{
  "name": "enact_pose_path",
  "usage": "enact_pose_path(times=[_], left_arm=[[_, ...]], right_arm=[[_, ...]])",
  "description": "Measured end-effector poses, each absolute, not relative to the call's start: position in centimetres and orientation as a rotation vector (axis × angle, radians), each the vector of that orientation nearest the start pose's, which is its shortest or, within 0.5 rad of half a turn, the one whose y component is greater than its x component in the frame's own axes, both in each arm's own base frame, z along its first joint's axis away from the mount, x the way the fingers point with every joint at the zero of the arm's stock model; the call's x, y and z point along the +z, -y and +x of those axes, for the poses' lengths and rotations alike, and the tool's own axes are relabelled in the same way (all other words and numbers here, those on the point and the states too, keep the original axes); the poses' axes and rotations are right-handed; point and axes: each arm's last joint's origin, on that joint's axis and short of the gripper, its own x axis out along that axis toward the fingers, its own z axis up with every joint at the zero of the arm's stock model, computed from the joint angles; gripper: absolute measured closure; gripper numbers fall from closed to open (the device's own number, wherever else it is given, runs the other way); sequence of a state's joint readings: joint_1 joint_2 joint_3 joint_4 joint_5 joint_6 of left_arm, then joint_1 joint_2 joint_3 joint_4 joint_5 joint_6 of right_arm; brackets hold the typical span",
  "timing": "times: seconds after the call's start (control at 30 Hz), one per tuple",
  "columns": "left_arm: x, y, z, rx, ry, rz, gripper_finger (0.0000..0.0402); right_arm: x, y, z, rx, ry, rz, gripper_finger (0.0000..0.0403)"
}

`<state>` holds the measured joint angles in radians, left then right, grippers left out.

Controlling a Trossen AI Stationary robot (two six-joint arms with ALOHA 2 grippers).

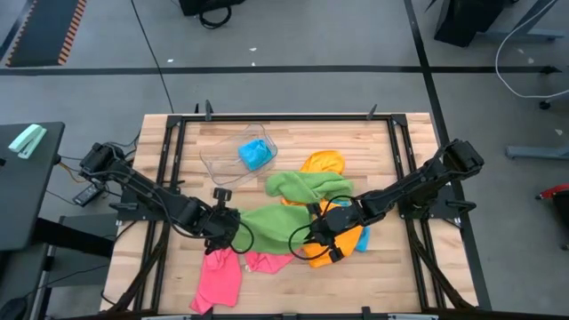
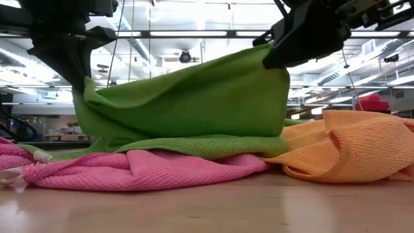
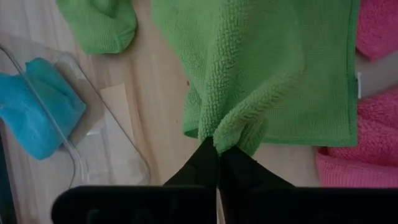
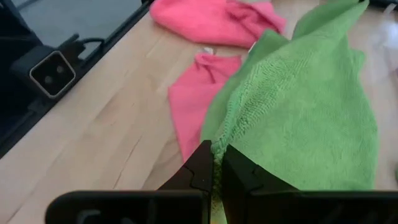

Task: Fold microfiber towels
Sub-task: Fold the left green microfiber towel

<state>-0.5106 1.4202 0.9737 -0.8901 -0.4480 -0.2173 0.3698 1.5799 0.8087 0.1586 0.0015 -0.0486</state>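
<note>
Both grippers were pinched shut on 1 green towel (image 1: 276, 218), L gripper (image 1: 222, 224) on 1 corner, R gripper (image 1: 324, 222) on the other, holding it lifted & stretched between them over the pink towels (image 1: 222, 276) near the table's (image 1: 391, 276) front, w/ orange towels (image 1: 322, 164) beside. To fold well, I'd judge: keep the held edge taut & level, carry it across evenly, lay corners onto corners before letting go. The clear plastic tub (image 1: 222, 156) farther back held 1 blue towel (image 1: 255, 154).
</note>
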Motion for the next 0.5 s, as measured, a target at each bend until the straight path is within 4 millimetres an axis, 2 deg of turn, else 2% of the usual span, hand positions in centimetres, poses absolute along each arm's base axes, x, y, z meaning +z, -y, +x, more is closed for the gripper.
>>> enact_pose_path(times=[0.13,0.3,0.5], left_arm=[[22.1,11.3,22.4,0.062,-1.167,0.436,0.0387],[20.9,12.0,22.7,0.027,-1.208,0.492,0.0372],[19.2,13.0,23.0,-0.003,-1.268,0.538,0.0393]], right_arm=[[17.6,-12.0,30.1,0.381,-0.599,-0.166,0.0378],[16.3,-12.2,30.8,0.379,-0.631,-0.170,0.0378],[14.7,-12.5,31.4,0.375,-0.677,-0.164,0.0378]])
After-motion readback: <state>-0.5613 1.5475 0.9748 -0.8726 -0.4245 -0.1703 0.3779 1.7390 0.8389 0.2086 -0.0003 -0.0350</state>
